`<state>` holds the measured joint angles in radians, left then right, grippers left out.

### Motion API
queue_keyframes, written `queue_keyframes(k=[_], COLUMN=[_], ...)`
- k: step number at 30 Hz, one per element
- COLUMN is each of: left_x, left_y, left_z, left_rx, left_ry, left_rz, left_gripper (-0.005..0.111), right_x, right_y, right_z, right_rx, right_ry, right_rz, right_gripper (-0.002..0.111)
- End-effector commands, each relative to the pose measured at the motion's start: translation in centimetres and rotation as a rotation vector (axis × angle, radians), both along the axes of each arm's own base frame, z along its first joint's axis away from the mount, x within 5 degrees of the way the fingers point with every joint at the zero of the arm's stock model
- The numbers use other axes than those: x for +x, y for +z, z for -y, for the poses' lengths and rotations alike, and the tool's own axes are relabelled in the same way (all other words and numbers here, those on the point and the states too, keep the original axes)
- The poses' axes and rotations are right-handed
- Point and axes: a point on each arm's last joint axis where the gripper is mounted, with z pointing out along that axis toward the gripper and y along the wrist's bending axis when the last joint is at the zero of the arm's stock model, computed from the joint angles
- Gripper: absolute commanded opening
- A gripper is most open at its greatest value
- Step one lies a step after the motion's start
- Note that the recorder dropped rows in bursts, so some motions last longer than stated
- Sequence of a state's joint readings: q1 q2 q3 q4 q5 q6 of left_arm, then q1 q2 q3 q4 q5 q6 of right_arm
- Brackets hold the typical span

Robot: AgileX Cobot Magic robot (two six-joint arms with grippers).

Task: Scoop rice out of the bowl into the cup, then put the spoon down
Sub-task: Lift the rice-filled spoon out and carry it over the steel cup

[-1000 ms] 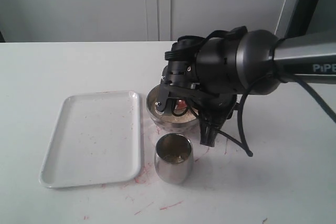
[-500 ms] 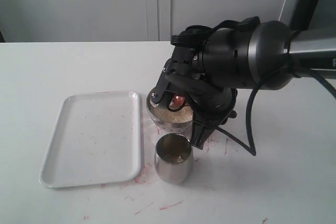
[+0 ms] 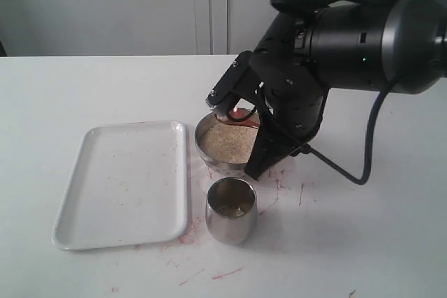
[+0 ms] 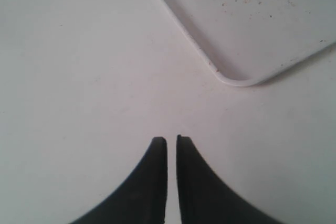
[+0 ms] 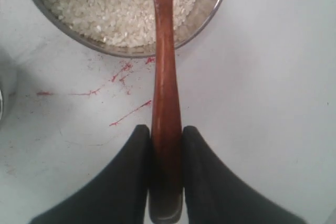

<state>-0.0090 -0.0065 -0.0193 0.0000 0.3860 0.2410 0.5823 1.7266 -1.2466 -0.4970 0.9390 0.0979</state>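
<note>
Your right gripper (image 5: pixel 167 135) is clamped on the spoon (image 5: pixel 164 51), over the rice (image 5: pixel 105 3) in the bowl (image 5: pixel 212 14); left gripper (image 4: pixel 171 140) is closed, empty.

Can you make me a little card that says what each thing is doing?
right gripper: shut on the spoon handle
spoon: held over the rice
bowl: holds rice
cup: upright beside the bowl
tray: white, red specks, beside the bowl
left gripper: shut, holding nothing, above the table near the tray
</note>
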Motion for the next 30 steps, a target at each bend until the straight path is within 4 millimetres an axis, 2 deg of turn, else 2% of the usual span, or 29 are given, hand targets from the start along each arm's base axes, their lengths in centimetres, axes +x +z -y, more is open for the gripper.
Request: queue_keyframes(k=[1, 6, 15, 30], left_x=[-0.1, -0.1, -0.1, -0.1], left_y=[-0.7, -0.7, -0.7, -0.7], left_z=[0.0, 0.0, 0.0, 0.0], left_rx=[-0.005, -0.005, -0.005, -0.005], left_ry=[-0.002, -0.002, -0.002, -0.002], left_rz=[-0.057, -0.057, -0.057, -0.057], left_gripper=[0.014, 0.014, 0.014, 0.014], right_x=[0.0, -0.2, -1.7, -5.5], right_y=[0.5, 0.4, -0.4, 1.1], right_z=[0.9, 1.1, 1.9, 3.6], right_rx=[0.043, 0.117, 0.132, 0.213], right_ry=[-0.047, -0.058, -0.039, -0.029], right_rz=[-0.009, -0.052, -0.049, 0.004], right_gripper=[0.0, 0.0, 0.0, 0.0])
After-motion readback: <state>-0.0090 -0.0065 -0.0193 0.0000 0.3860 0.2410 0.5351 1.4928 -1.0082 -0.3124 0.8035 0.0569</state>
